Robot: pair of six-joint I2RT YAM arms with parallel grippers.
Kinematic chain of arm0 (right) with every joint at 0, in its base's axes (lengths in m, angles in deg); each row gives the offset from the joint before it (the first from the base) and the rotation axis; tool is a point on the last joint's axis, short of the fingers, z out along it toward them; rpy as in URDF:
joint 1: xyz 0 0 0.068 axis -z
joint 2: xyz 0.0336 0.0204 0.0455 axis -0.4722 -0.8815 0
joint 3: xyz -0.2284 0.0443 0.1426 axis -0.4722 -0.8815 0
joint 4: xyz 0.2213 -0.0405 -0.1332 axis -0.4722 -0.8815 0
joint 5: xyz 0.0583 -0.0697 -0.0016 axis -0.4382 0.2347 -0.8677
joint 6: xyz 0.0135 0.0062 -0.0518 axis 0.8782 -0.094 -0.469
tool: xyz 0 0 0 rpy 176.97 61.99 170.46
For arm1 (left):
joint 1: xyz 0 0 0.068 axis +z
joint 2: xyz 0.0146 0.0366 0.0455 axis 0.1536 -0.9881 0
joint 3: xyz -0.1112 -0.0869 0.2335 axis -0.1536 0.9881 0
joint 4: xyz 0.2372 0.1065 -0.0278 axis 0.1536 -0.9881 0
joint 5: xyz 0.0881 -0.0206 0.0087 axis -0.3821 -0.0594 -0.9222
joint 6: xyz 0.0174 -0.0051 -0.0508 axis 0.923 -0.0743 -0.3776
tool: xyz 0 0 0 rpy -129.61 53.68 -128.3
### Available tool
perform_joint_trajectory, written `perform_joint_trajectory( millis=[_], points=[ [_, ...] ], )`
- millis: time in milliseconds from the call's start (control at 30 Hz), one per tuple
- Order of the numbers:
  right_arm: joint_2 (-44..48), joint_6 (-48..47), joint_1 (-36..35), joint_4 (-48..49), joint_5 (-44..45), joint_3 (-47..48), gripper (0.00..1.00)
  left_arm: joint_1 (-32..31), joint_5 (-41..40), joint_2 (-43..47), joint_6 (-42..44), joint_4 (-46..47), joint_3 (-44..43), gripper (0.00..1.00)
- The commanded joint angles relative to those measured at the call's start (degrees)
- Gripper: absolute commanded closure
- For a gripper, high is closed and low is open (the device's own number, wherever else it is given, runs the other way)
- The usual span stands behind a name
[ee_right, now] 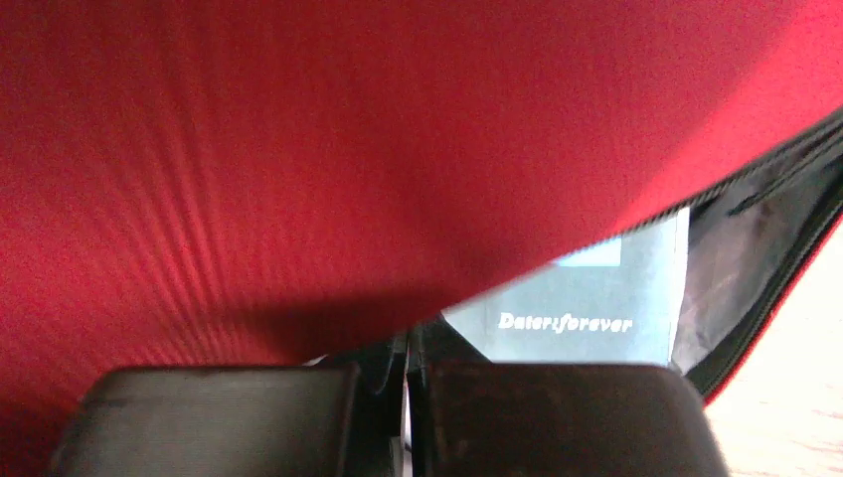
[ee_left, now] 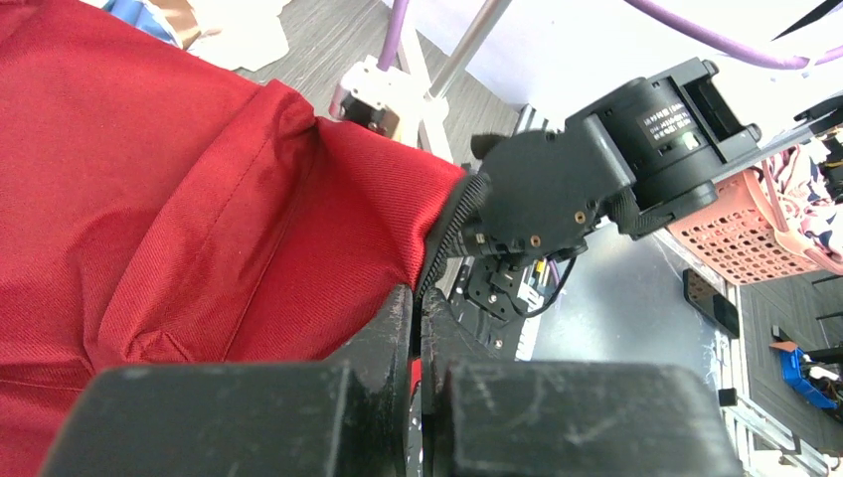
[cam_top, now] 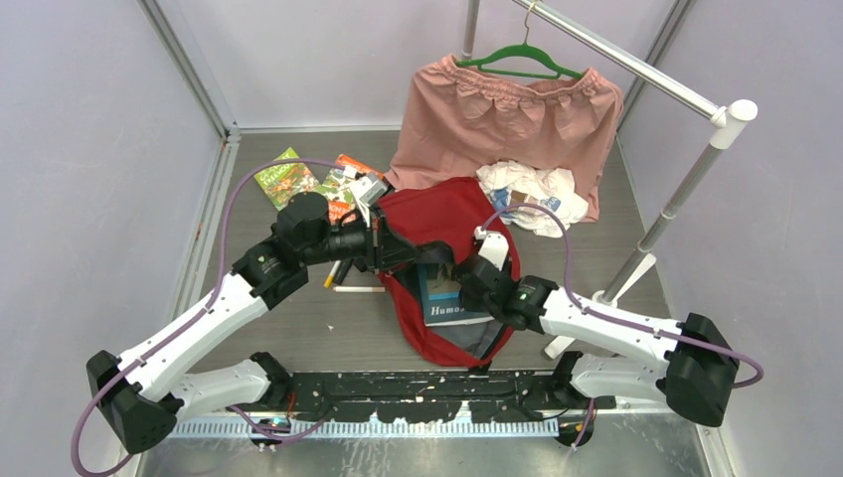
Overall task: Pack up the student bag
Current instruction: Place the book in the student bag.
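The student bag [cam_top: 447, 211], dark red with black zipper trim, lies at the table's middle with its mouth toward the arms. A grey-blue book [cam_top: 449, 301] lies inside the open mouth. My left gripper [cam_top: 381, 244] is at the bag's left edge, shut on a fold of its red fabric [ee_left: 149, 199], with the fingertips [ee_left: 402, 310] pressed together. My right gripper [cam_top: 479, 270] is inside the bag's mouth, shut, at the book. In the right wrist view the red fabric [ee_right: 348, 149] arches over my gripper [ee_right: 407, 343], and the book [ee_right: 587, 308] shows beneath it.
A green book [cam_top: 285, 177] and an orange book [cam_top: 348, 179] lie at the back left. Pens [cam_top: 358, 289] lie left of the bag. A pink garment [cam_top: 507, 119] hangs on a green hanger. A white cloth [cam_top: 532, 194] lies behind the bag. A rack pole [cam_top: 666, 219] stands on the right.
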Motion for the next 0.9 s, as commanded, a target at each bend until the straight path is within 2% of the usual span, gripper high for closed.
perform_joint_trajectory(
  millis=[0, 167, 333, 367, 400, 500, 533, 567, 667, 767, 867],
  points=[
    [1.5, -1.8, 2.9, 5.2, 1.9, 1.7, 0.99, -0.5, 2.8, 2.9, -0.6, 3.4, -2.1, 1.00],
    [4.5, -0.4, 3.7, 3.2, -2.5, 1.3, 0.99, -0.5, 2.7, 3.0, -0.4, 3.4, -1.2, 1.00],
    [15.9, 7.1, 3.4, -1.1, -6.7, -4.9, 0.99, -0.6, 2.5, 3.6, 0.2, 3.2, -1.0, 1.00],
    [18.5, 9.1, 3.4, -1.8, -7.2, -6.5, 0.96, -0.5, 2.5, 3.6, 0.4, 3.3, -1.0, 1.00],
    [21.6, 11.2, 3.5, -2.6, -7.8, -8.0, 0.89, -0.5, 2.5, 3.5, 0.5, 3.3, -1.1, 1.00],
    [27.1, 17.7, 3.4, -5.0, -8.5, -12.0, 0.43, -0.6, 2.4, 3.5, 0.5, 3.1, -1.3, 1.00],
    [28.4, 19.3, 3.5, -5.2, -8.9, -13.2, 0.31, -0.6, 2.3, 3.6, 0.4, 3.1, -1.3, 1.00],
    [29.5, 20.8, 3.4, -4.9, -9.3, -14.5, 0.25, -0.6, 2.1, 3.7, 0.4, 3.0, -1.3, 1.00],
    [31.1, 25.8, 3.5, -0.3, -12.3, -18.3, 0.16, -0.6, 1.2, 4.2, 0.4, 2.8, -1.1, 1.00],
    [29.8, 32.6, 3.6, 5.3, -15.5, -21.6, 0.16, -0.6, 1.0, 4.1, 0.2, 2.7, -1.3, 1.00],
    [26.0, 33.5, 3.6, 5.6, -16.2, -20.7, 0.14, -0.6, 0.6, 3.8, 0.4, 2.0, -1.3, 1.00]
  ],
)
